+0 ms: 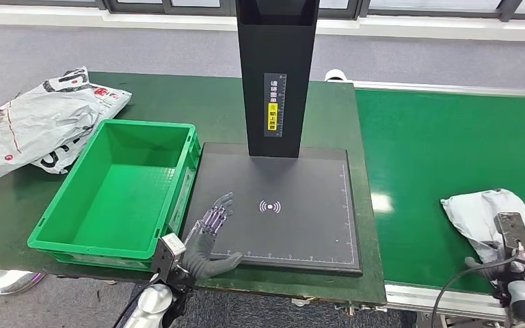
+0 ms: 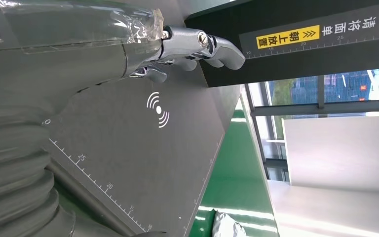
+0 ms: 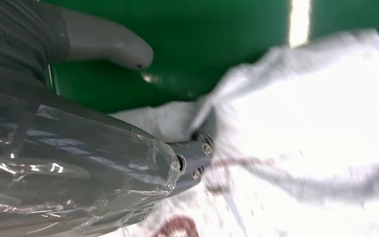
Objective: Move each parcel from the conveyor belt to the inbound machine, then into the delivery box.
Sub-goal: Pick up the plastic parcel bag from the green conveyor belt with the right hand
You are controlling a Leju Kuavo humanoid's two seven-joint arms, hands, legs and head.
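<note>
A white plastic parcel point(image 1: 482, 212) lies on the green conveyor belt point(image 1: 444, 143) at the near right. My right hand point(image 1: 495, 266) is at its near edge; in the right wrist view the fingers point(image 3: 192, 160) press into the crumpled parcel point(image 3: 316, 123) while the thumb point(image 3: 108, 47) stays apart over the belt point(image 3: 217, 39). The inbound machine's dark scan plate point(image 1: 301, 232) sits in the middle, bare, under its black column point(image 1: 277, 75). My left hand point(image 1: 212, 232) hovers open over the plate's near left corner, fingers point(image 2: 202, 47) stretched toward the column point(image 2: 296, 44). The green delivery box point(image 1: 89, 246) stands empty to the left.
Several white and grey parcel bags point(image 1: 34, 123) are piled on the dark green table behind and left of the box. The box's right wall stands close against the plate's left edge. Grey floor lies beyond the table's far edge.
</note>
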